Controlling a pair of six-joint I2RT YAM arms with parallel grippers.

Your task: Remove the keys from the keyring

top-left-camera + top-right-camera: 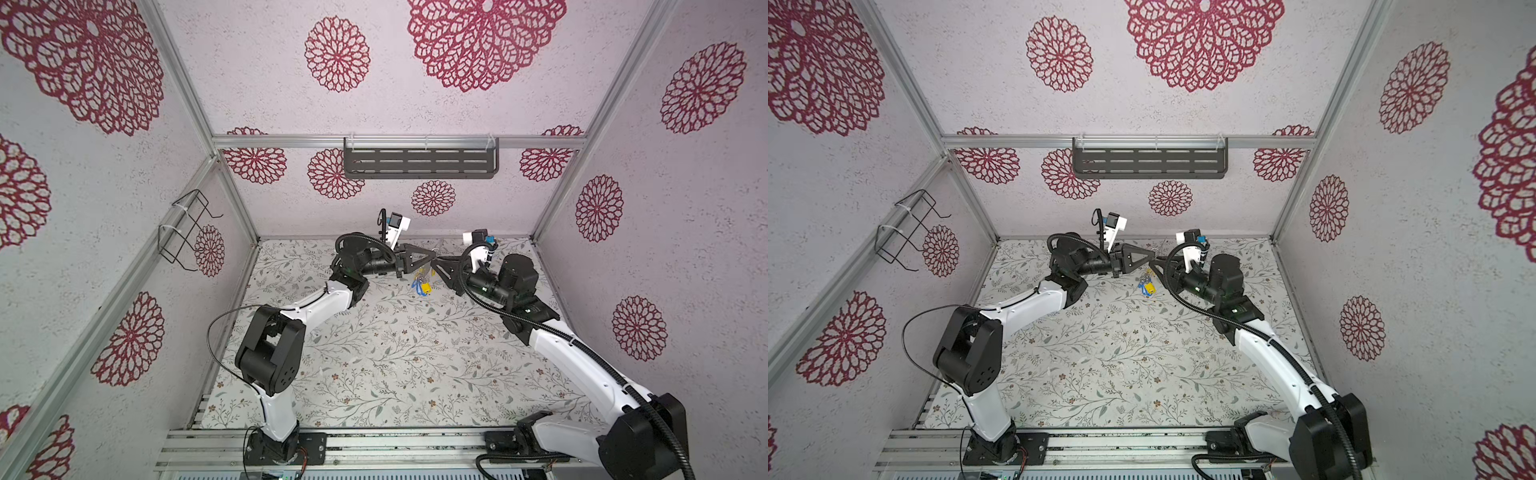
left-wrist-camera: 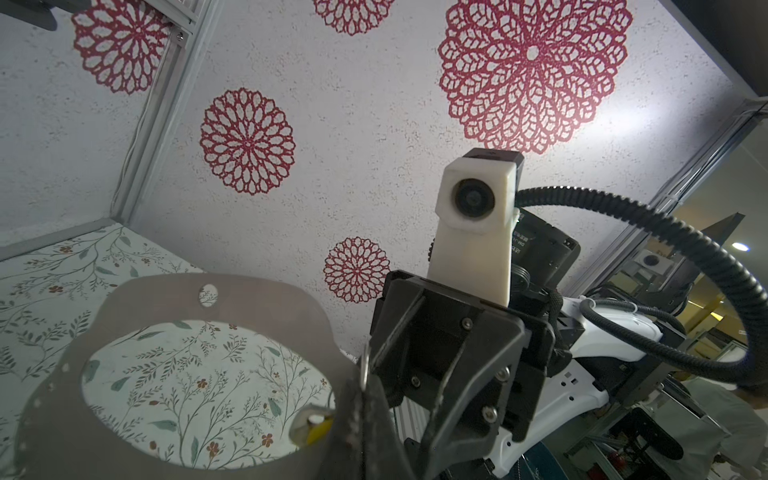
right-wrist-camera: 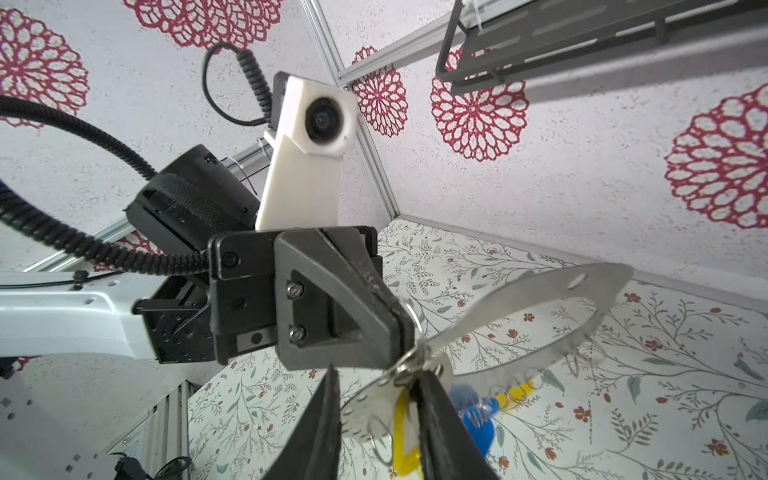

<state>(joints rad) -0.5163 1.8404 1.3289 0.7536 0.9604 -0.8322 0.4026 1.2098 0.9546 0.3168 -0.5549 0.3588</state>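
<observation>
The left claw (image 3: 401,328) was clamped shut on a thin ring at the edge of the flat grey loop-shaped metal keyring (image 3: 519,291), holding it up off the floral-patterned bench (image 1: 395,353) towards the back; the keys (image 1: 423,286), small oblong blue and yellow plastic tags, dangled beneath the plate on thin silver split rings (image 3: 409,365); the right claw (image 3: 376,386) faced it almost nose to nose, its jaws parted either side of a yellow tag (image 3: 401,436) and the plate's rim, gripping nothing that I could make out; the left hold looked slight, a pinch on a thin ring at the plate's edge, so a pull from the right would likely have swung or slid the plate out rather than freed a tag; closing there risked catching the plate's edge along with the ring, locking both arms onto one piece; a split ring rarely yields to a straight tug, so force could have bent it or jammed it in its hole; the claws sat so close that a small misjudgement could have knocked them together.
</observation>
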